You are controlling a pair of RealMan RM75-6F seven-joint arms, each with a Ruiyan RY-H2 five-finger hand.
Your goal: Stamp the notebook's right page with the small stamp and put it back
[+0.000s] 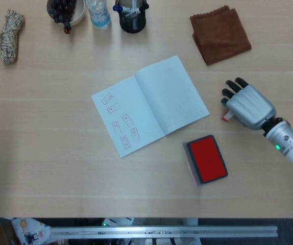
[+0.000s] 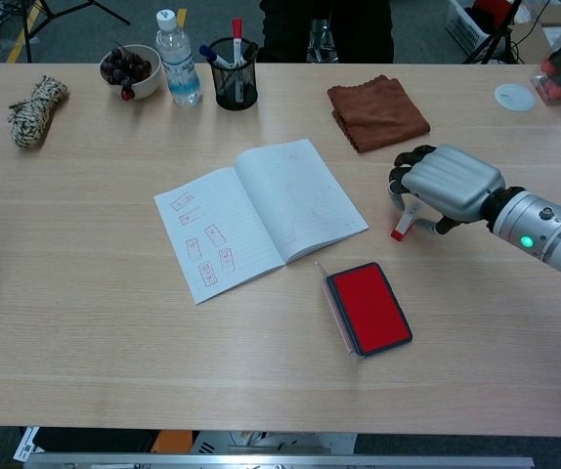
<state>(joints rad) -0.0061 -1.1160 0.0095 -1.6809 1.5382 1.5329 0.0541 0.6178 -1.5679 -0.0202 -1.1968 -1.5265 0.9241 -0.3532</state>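
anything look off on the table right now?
Nothing spilled or damaged. The notebook lies open but rotated askew to the table edge, and the ink pad sits open and slightly skewed too. The right hand holds the small stamp tilted, its red end down.

Wooden table (image 1: 44, 153) with open notebook (image 1: 149, 104), ink pad (image 1: 206, 158), brown cloth (image 1: 219, 33).
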